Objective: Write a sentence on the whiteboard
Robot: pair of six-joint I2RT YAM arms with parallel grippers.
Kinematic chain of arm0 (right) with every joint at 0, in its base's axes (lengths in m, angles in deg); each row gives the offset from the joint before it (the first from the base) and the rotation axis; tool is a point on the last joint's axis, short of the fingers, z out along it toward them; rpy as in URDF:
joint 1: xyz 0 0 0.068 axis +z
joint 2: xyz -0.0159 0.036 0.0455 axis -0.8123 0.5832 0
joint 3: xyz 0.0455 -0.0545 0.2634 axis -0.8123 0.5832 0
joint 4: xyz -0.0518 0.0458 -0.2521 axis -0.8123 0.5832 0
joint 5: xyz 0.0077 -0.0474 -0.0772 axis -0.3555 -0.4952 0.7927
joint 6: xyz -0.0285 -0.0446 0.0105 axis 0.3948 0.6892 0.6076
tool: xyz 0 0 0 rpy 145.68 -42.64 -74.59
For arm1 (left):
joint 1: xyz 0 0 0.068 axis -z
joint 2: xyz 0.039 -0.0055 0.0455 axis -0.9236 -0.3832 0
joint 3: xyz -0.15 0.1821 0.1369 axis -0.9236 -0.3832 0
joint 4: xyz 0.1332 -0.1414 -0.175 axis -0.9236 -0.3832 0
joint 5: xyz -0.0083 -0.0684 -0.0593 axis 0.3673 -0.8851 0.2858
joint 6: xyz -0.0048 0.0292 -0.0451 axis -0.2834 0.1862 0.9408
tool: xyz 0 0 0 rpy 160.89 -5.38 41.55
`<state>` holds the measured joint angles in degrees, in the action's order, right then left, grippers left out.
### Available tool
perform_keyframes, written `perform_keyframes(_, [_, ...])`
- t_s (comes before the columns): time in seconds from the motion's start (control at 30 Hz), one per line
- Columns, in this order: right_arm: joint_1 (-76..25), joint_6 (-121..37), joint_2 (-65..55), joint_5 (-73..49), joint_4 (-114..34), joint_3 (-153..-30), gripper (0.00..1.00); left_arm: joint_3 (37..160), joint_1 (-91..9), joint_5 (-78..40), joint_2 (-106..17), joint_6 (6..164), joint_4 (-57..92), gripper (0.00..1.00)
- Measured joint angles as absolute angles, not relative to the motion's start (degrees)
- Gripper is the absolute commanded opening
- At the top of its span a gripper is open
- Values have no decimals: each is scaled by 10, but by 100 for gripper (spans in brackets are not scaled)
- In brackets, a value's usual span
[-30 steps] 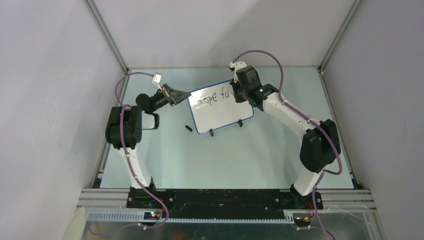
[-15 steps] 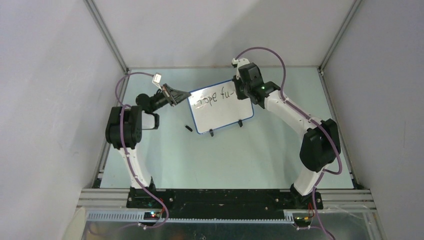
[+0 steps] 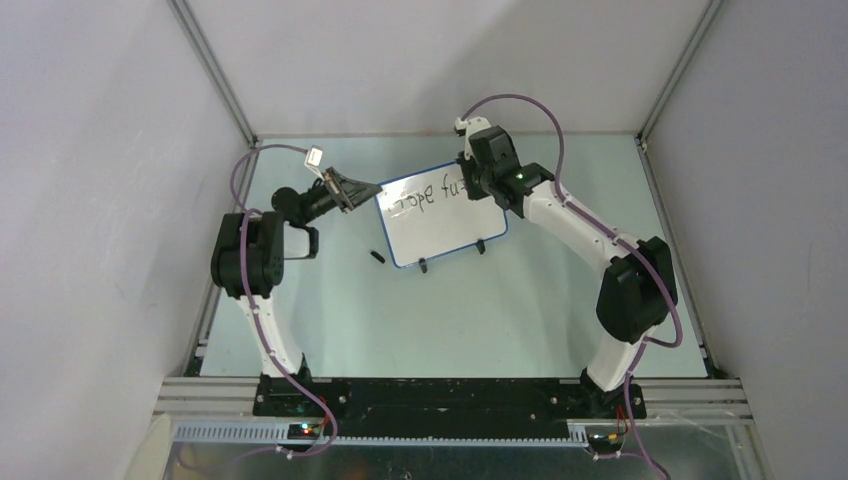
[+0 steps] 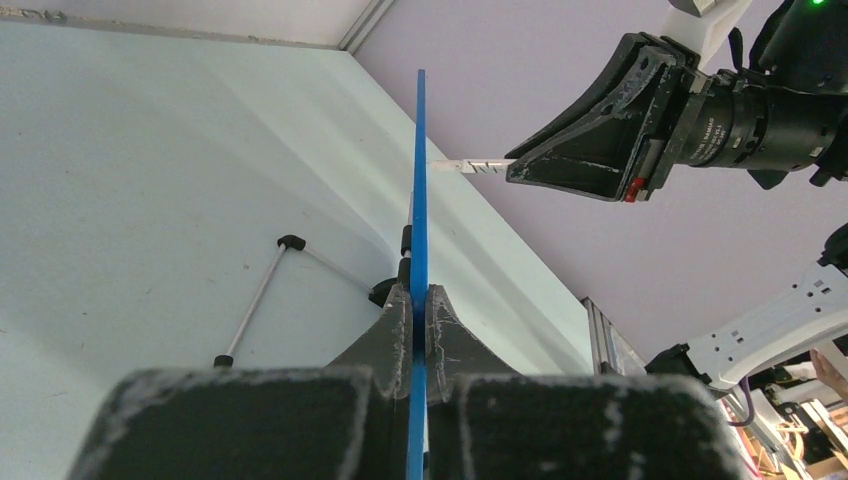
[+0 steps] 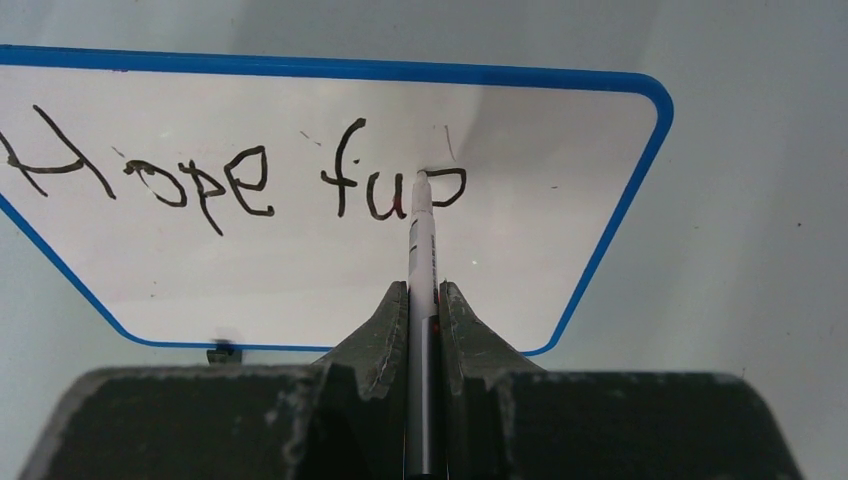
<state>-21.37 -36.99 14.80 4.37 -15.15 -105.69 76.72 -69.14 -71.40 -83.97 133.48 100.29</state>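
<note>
The whiteboard (image 3: pixel 440 215) stands at 12 o'clock on the table (image 3: pixel 450 310), left gripper (image 4: pixel 418 300) pinching its 9 o'clock edge. Right gripper (image 5: pixel 424 290) clamps the marker (image 5: pixel 421 230), tip on the sentence (image 5: pixel 230 175) after "fu"; press lightly, run your strokes toward 3 o'clock

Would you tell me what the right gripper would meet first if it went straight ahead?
The whiteboard: the marker in the right gripper seems to touch its white face tip-first, though depth is unclear.

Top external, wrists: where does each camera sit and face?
Top external: above, behind; looks down at the blue-framed glossy whiteboard; both arms show.
Left wrist: along the left gripper, whiteboard edge-on.
Right wrist: over the right gripper and slim black-and-white marker pen, facing the whiteboard's front.
Shared: both wrists see whiteboard and pen.
</note>
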Motion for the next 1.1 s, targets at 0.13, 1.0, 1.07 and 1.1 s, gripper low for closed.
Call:
perform_keyframes(0.13, [-210,-369,148,44,-151,-1056,0,767,-691,-714,-840,1335,1003,0])
perform_keyframes(1.0, [-216,-370,143,52,-144,-1026,0,767,-691,-714,-840,1335,1002,0])
perform_keyframes(1.07, [-219,-370,143,52,-142,-1026,0,767,-691,-714,-840,1335,1002,0])
perform_keyframes(1.1, [-220,-370,143,52,-142,-1026,0,767,-691,-714,-840,1335,1002,0])
